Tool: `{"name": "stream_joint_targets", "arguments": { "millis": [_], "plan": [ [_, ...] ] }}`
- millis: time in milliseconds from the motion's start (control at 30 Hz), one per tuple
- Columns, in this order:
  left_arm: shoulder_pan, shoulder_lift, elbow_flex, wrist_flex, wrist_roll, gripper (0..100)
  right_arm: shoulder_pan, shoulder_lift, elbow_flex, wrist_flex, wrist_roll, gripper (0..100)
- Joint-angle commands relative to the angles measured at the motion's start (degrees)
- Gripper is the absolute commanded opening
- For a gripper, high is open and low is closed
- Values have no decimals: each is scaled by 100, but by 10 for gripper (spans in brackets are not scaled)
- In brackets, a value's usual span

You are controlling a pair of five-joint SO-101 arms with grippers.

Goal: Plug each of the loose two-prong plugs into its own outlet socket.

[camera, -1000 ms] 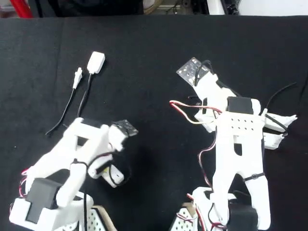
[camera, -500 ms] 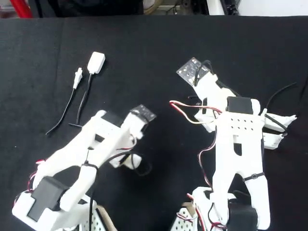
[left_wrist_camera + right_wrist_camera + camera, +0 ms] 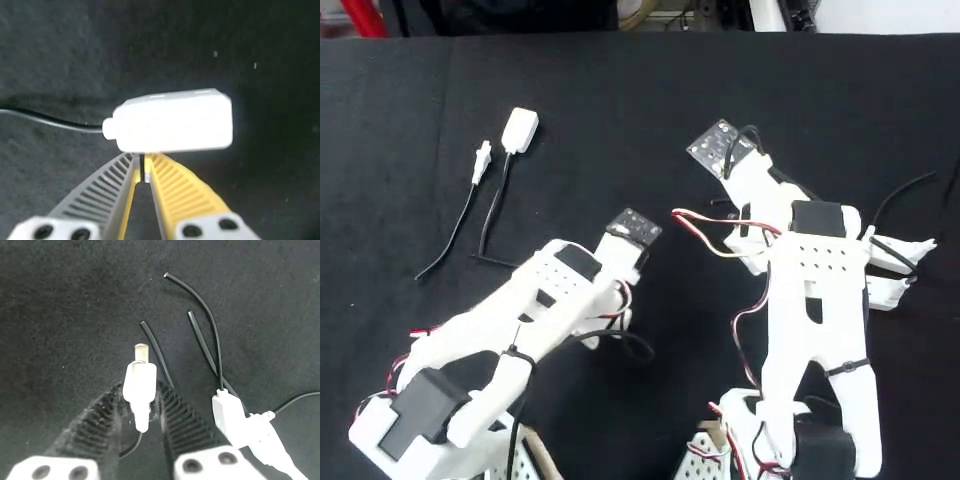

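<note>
Right wrist view: holding small white plug (image 3: 140, 382) lengthwise between the ribbed fingers of right gripper (image 3: 140, 390), jaws narrow and pressing on both its sides, plug tip poking out past the fingertips. Lying just beside it on black bench (image 3: 60, 300): white connector pieces (image 3: 232, 415), with thin black cables (image 3: 202, 310) fanning away over the cloth.

Left wrist view: white socket block (image 3: 172, 122) just ahead of left gripper (image 3: 144, 167), jaws shut and empty, block sitting crosswise past the tips, black cord (image 3: 45, 120) leaving its necked end; contact between block and bench not discernible.

High view: lying well apart from both arms, toward the far left of the bench, loose plug (image 3: 481, 160) and second socket block (image 3: 520, 130), side by side and not touching, each trailing a black lead back toward left arm (image 3: 540, 310); standing at the opposite side, right arm (image 3: 815, 300).
</note>
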Motion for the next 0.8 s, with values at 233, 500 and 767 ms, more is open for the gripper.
{"name": "stream_joint_targets", "arguments": {
  "millis": [233, 500, 767],
  "plan": [
    [-40, -2840, 136, 1380, -484, 30, 264, 4, -31, -97, 237, 11],
    [-1842, -3631, 1974, -2312, -563, 29, 273, -22, 136, -97, 220, 11],
    [-1349, -1626, 1947, -2629, -1064, 29, 246, -22, 136, -97, 193, 11]
  ]
}}
